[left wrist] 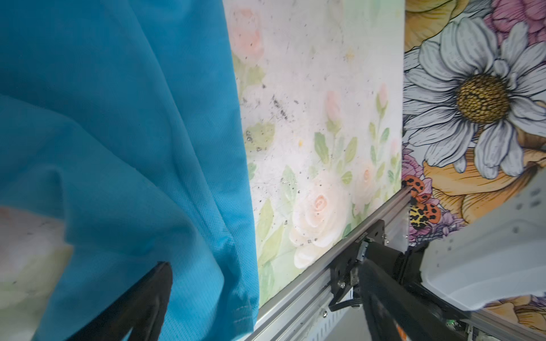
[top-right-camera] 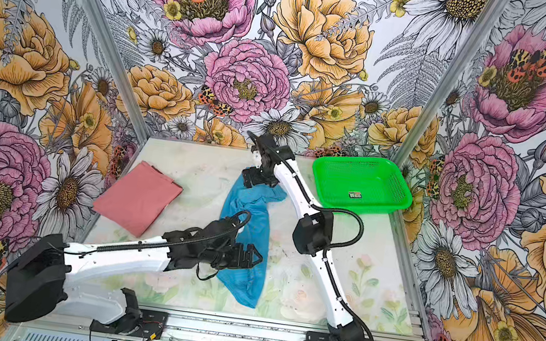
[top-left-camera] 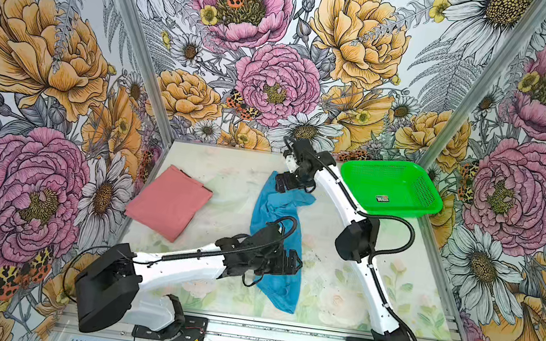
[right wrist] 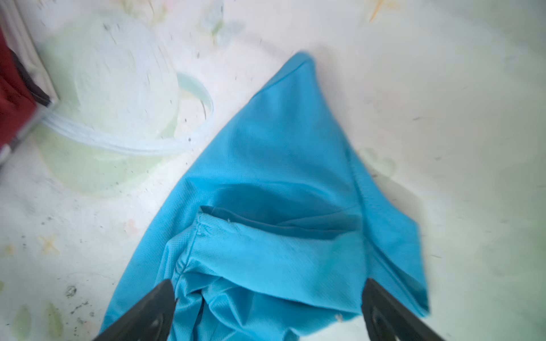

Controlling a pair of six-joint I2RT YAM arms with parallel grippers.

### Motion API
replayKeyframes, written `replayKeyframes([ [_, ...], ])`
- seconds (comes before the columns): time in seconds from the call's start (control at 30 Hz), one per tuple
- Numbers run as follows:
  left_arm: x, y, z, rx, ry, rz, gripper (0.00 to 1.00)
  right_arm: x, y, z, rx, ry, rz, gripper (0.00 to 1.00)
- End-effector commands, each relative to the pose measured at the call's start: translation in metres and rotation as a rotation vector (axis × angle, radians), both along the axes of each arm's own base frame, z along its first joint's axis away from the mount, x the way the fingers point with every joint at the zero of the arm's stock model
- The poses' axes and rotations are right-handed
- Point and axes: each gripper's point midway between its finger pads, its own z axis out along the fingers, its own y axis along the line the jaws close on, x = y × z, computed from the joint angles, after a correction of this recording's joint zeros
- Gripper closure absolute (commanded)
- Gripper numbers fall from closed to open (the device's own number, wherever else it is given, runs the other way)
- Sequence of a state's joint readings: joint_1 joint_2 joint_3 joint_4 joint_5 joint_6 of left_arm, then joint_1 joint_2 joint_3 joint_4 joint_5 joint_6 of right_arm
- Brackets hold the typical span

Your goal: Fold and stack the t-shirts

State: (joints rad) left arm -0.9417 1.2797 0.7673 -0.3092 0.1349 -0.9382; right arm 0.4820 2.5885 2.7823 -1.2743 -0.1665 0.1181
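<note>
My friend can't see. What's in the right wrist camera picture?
A crumpled sky-blue soft fabric t-shirt lies on the pale flowery table. The right hand is open over it, black fingertips wide apart.

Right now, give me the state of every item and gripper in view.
Blue t-shirt, unfolded, bunched lengthwise.
Pink t-shirt, folded flat, lying apart.
Green basket, upright, empty except a small label.
Left gripper, open over the blue t-shirt.
Right gripper, open over the blue t-shirt.
</note>
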Motion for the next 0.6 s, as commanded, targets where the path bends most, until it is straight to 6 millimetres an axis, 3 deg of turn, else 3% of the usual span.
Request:
replayKeyframes([
  [0.0, 0.011, 0.02, 0.018, 0.001, -0.021, 0.009, 0.01, 0.008, -0.031, 0.08, 0.072, -0.133, -0.057, 0.01],
  [0.13, 0.043, 0.049, 0.021, 0.034, -0.041, 0.057, 0.01, -0.018, -0.058, 0.091, 0.022, -0.095, -0.123, 0.01],
  [0.2, 0.064, 0.06, 0.019, 0.064, -0.051, 0.08, 0.01, -0.039, -0.065, 0.084, -0.006, -0.05, -0.148, 0.01],
  [0.37, 0.124, 0.071, 0.004, 0.222, -0.105, 0.11, 0.01, -0.115, -0.069, 0.074, 0.002, -0.052, -0.174, 0.01],
  [0.57, 0.181, 0.063, -0.021, 0.36, -0.115, 0.102, 0.02, -0.204, -0.066, 0.05, 0.049, -0.036, -0.178, 0.01],
])
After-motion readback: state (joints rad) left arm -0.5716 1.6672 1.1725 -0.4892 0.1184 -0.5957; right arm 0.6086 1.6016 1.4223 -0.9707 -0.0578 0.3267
